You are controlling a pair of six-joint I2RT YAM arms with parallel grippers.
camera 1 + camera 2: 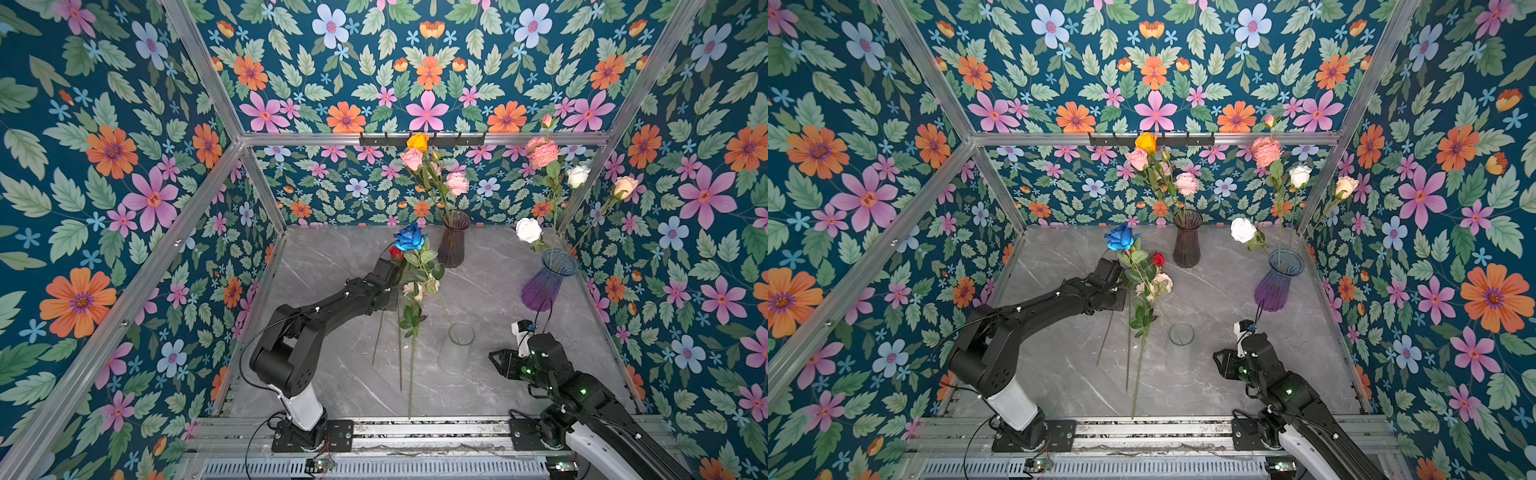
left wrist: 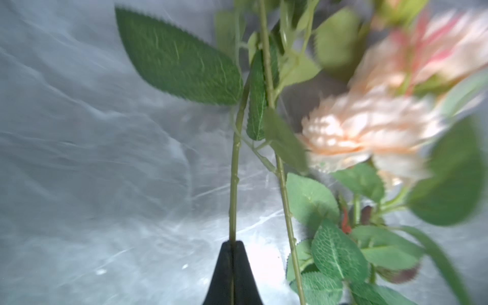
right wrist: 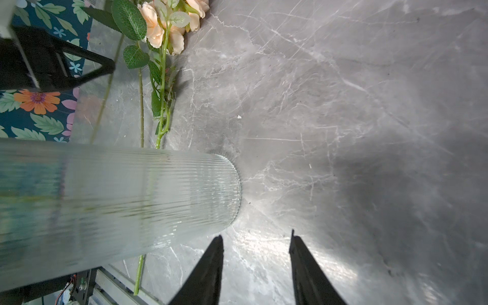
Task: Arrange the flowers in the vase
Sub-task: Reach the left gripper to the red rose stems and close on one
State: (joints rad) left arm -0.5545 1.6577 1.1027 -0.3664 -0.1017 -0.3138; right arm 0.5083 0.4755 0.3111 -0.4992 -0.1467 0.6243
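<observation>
The left claw is clamped on a thin green stem, and its tips meet around the stem with no gap showing. In both top views this claw sits just below the raised blue rose. The clamped stem is judged to belong to the small red rose at the claw, although the left wrist view does not show the bloom. The stem's long axis runs from the bloom, just beyond the claw on the far side, back past the claw toward the robot bases. Its lower end lies near the front edge of the worktop. The grip is thus at the head end, and most of the length trails behind the claw. Cream peonies and other loose stems lie on the worktop beneath and beside the claw. The clear ribbed glass vase stands upright to the right of the left claw and nearer the bases. No bloom shows above its rim, so it is the probable receiver. The right claw has its jaws apart, holds nothing, and stands just beside that vase's wall. The right arm is therefore nearer the vase, while the left arm carries the flower. The coming move calls for lifting the lower end off the worktop and bringing it over the vase mouth. A dark vase and a purple vase, both beyond the claws, hold flowers.
</observation>
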